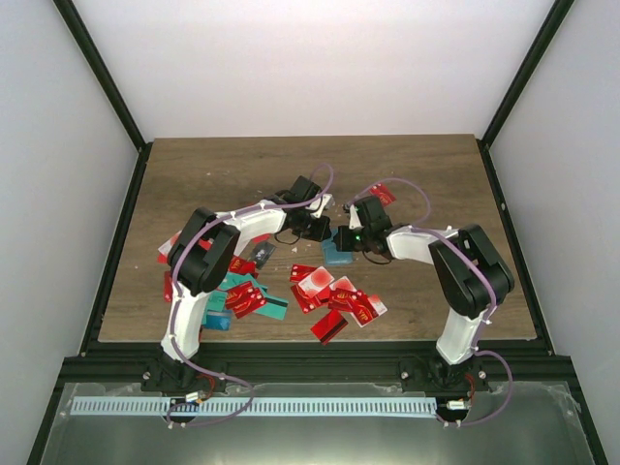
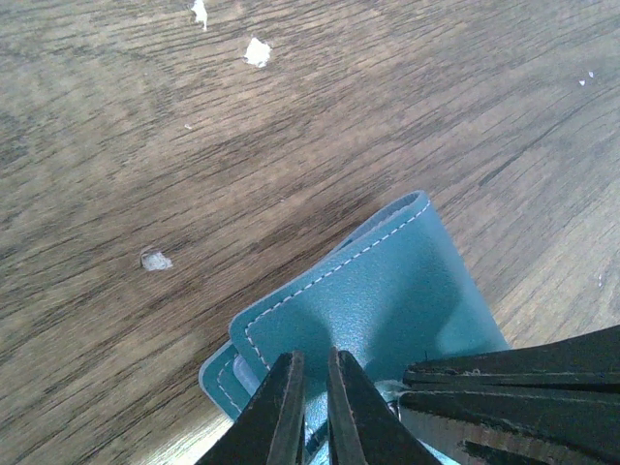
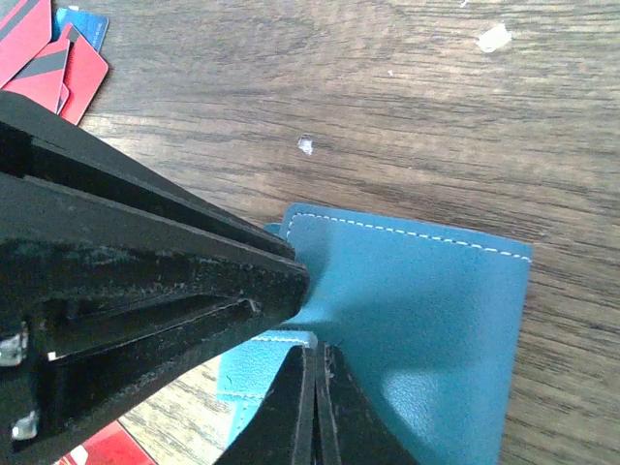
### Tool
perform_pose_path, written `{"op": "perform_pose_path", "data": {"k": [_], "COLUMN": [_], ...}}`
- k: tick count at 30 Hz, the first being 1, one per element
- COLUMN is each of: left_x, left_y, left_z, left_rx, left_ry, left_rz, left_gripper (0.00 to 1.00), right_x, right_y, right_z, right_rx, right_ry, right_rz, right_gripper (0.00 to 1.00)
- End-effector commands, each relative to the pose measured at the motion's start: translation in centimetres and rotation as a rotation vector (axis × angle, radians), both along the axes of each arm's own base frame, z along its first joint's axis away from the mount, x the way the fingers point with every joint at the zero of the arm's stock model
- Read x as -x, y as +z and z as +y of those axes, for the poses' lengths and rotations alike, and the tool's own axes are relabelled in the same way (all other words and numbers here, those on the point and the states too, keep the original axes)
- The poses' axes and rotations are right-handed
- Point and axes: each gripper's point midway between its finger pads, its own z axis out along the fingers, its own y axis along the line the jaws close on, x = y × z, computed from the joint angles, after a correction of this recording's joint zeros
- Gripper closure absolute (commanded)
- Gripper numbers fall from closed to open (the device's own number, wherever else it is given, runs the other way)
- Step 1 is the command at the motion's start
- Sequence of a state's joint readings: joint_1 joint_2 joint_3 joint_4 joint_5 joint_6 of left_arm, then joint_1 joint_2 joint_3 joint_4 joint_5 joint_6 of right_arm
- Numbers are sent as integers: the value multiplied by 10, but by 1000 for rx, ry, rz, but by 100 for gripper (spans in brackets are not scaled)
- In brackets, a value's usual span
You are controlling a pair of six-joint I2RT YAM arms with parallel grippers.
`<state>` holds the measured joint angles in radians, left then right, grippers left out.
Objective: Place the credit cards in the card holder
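Note:
The teal-blue card holder (image 1: 337, 255) lies on the wooden table between both grippers. In the left wrist view its stitched cover (image 2: 368, 291) is lifted, and my left gripper (image 2: 312, 358) is shut on that cover from the near side. My right gripper (image 3: 317, 351) is shut tight, its tips resting where the cover (image 3: 426, 310) meets the lighter inner panel (image 3: 257, 363); I cannot tell if a layer is pinched. Credit cards (image 1: 334, 295), mostly red, lie scattered in front of the holder. Another heap of cards (image 1: 247, 295), red and teal, lies by the left arm.
One red card (image 1: 383, 192) lies behind the right wrist. Red cards (image 3: 48, 58) and a blue one (image 3: 82, 24) show at the right wrist view's top left. White scraps (image 2: 257, 51) dot the wood. A black frame (image 1: 111, 252) rims the table.

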<state>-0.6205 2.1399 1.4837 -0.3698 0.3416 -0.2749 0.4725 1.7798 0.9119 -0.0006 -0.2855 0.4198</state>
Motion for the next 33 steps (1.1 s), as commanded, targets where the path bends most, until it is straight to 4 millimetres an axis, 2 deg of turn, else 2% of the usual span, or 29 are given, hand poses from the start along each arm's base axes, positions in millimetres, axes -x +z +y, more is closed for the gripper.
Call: {"op": "perform_pose_path", "data": {"k": [1, 7, 14, 19, 22, 25, 29, 33], "left_x": [11, 10, 10, 9, 9, 10, 12, 13], "left_y": [-17, -18, -20, -18, -16, -19, -24, -24], "left_z": [12, 14, 16, 15, 13, 10, 8, 9], "left_rx": [-64, -77, -88, -83, -70, -67, -73, -79], "left_ry": [-3, 3, 6, 8, 5, -1, -5, -5], "left_rz": [31, 27, 25, 23, 23, 32, 38, 36], "left_gripper": [90, 90, 90, 90, 90, 90, 90, 90], "right_x": [12, 18, 36, 40, 41, 42, 36, 26], "right_y": [-26, -34, -58, -61, -62, -54, -22, 5], "right_z": [-23, -39, -59, -62, -54, -36, -9, 4], "right_rx": [96, 160, 224, 231, 201, 108, -46, -104], "right_ry": [-43, -77, -122, -140, -109, -59, 2, 31], "right_rz": [45, 41, 87, 101, 112, 112, 76, 38], "right_gripper": [99, 99, 99, 99, 99, 99, 99, 99]}}
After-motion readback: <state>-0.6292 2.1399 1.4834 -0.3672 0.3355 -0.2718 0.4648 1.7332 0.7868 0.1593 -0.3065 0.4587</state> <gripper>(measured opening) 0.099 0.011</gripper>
